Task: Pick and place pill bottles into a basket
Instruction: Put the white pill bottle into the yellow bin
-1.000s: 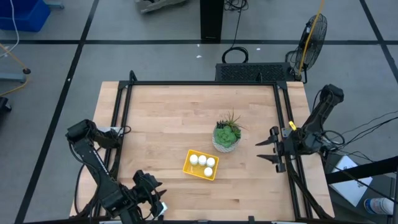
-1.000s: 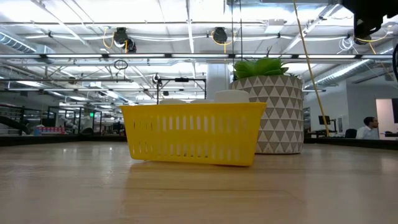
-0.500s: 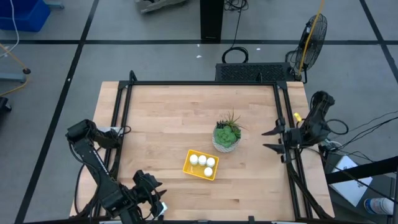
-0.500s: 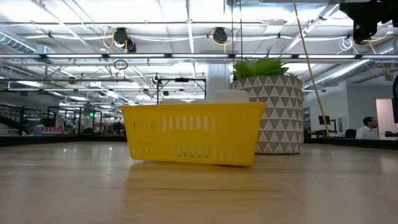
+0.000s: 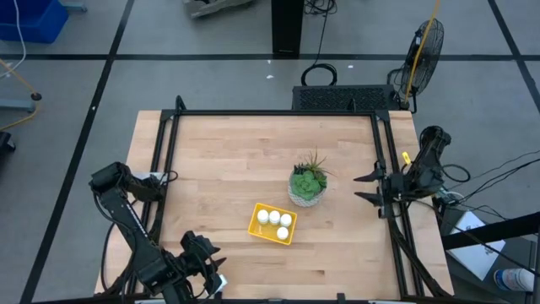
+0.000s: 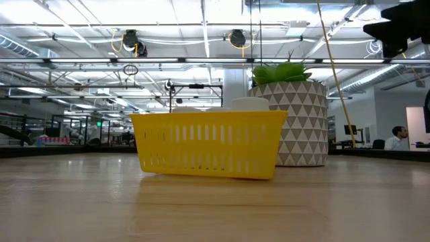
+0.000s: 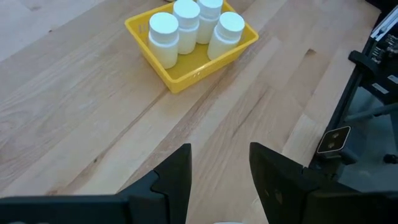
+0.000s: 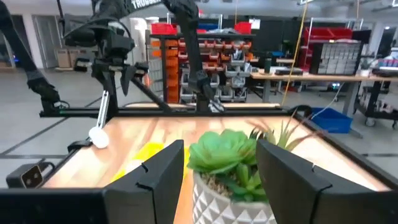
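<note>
Together, four pill bottles [image 5: 274,221] stood in the basket [image 5: 256,228]; left end effector [image 7: 219,174] partly open, empty; right end effector [image 5: 364,187] parted, empty, at the tabletop's [image 5: 228,160] right edge.

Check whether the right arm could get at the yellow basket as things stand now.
Probably not directly: the potted plant stands between the right claw at the table's right edge and the basket. It would likely need to go over or around it.

Overhead and table-level cameras both see the basket [image 5: 272,223] and plant pot [image 6: 300,122].
</note>
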### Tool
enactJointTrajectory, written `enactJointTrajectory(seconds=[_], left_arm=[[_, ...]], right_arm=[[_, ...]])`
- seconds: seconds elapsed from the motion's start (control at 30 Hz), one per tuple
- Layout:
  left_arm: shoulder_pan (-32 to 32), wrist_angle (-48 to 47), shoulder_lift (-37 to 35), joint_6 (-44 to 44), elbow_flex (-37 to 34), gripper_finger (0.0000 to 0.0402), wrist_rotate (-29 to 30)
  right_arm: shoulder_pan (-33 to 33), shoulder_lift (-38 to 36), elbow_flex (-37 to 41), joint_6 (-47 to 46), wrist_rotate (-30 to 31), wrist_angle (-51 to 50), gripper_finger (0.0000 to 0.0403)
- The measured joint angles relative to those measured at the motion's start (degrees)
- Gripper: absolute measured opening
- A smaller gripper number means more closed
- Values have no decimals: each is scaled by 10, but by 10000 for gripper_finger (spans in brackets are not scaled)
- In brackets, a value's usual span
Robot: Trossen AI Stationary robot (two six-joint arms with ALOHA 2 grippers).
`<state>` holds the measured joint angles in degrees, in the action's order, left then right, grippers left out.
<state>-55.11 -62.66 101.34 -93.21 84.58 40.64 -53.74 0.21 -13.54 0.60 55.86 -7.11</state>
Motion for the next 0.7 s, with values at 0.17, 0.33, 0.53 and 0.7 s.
enactJointTrajectory(seconds=[0.17,0.33,0.53,0.7], left_arm=[[0,0,0,0,0,166,0],[0,0,0,1,0,166,0],[0,0,0,1,0,166,4],[0,0,0,1,0,166,4]], right_arm=[[0,0,18,-23,-1,0,194],[0,0,40,-51,-4,5,194],[0,0,68,-56,-47,27,194],[0,0,70,-56,-123,30,194]])
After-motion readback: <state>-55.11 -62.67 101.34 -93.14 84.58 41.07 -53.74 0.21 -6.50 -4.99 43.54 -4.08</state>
